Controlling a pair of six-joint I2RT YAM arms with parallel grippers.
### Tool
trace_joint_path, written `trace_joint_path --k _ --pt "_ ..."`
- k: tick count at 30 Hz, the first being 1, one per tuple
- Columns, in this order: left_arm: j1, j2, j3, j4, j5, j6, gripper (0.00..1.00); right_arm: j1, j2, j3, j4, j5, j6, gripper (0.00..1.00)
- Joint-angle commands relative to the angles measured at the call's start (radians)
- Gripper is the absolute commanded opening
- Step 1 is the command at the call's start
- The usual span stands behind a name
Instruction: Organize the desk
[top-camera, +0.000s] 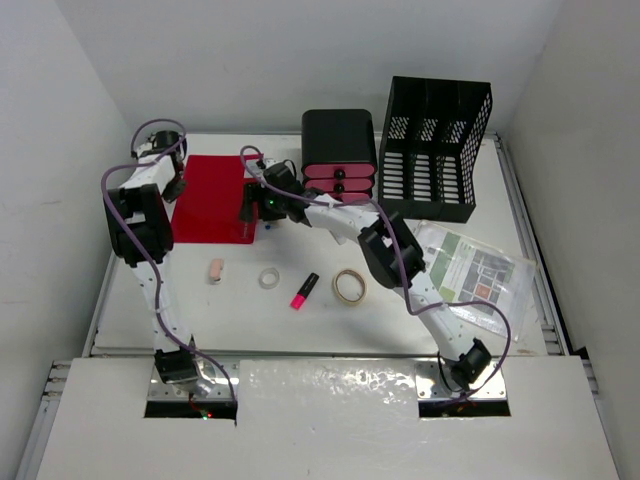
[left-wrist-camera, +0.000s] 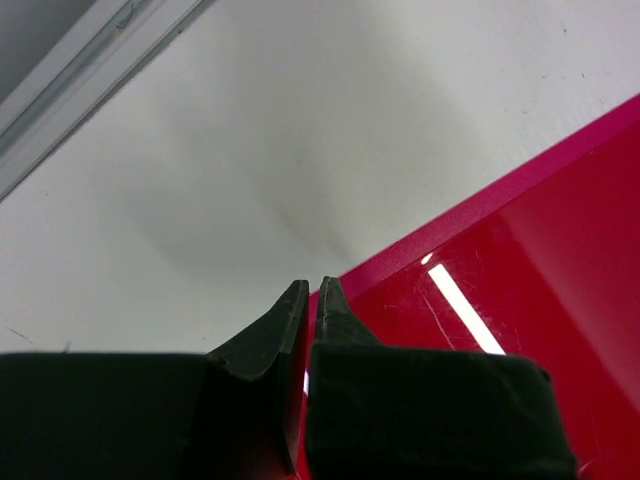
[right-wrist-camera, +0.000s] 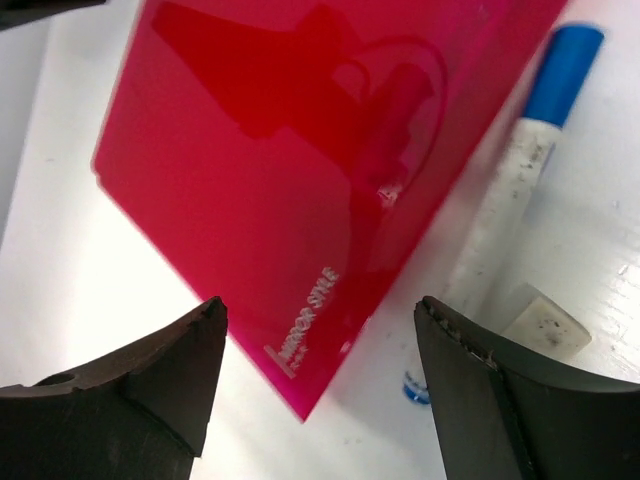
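Nearest to us are our own fingers: the left gripper (left-wrist-camera: 312, 292) has its dark jaws pressed together, tips sitting right at the edge of the red plastic sheet (left-wrist-camera: 520, 300) where it meets the white worktop (left-wrist-camera: 300, 130). We cannot tell whether the tips touch the sheet. Our right gripper (right-wrist-camera: 320, 305) stands with its jaws well apart and clamps nothing; between them we see a corner of the same sheet, printed with small white lettering. A white marker with a blue cap (right-wrist-camera: 500, 200) lies just beside the sheet's edge, and a small white block (right-wrist-camera: 540, 325) sits next to the marker. From above, the worktop spans nearly the whole view, with metal rails along its sides, and carries everything. The sheet lies at its far left, with the left gripper at the sheet's left edge and the right gripper at its near right corner. Behind stand a black drawer unit with pink drawers (top-camera: 340, 150) and a black mesh file holder (top-camera: 432, 150), with a printed leaflet (top-camera: 475, 265) in front of the holder. Nearer the arm bases lie a pale pink eraser (top-camera: 216, 270), a small white ring (top-camera: 269, 277), a pink highlighter (top-camera: 304, 290) and a beige tape roll (top-camera: 349, 287), each apart from the others.
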Motion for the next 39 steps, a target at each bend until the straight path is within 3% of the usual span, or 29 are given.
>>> trace_joint_path --k 1,17,24,28,39 --pt "0.004 -0.014 -0.021 0.035 0.024 -0.003 0.00 -0.003 0.027 0.005 0.029 0.027 0.049 0.73" --pt "0.002 -0.085 -0.179 0.108 0.119 -0.018 0.00 0.016 0.122 0.043 0.092 0.095 0.156 0.68" --pt "0.002 -0.094 -0.198 0.117 0.146 -0.018 0.00 0.014 0.137 0.017 0.314 0.021 0.251 0.66" --pt "0.004 -0.099 -0.196 0.119 0.153 -0.017 0.00 0.016 0.146 0.030 0.437 -0.034 0.314 0.60" --pt "0.002 -0.106 -0.195 0.119 0.148 -0.017 0.00 0.014 0.153 0.013 0.609 -0.123 0.437 0.52"
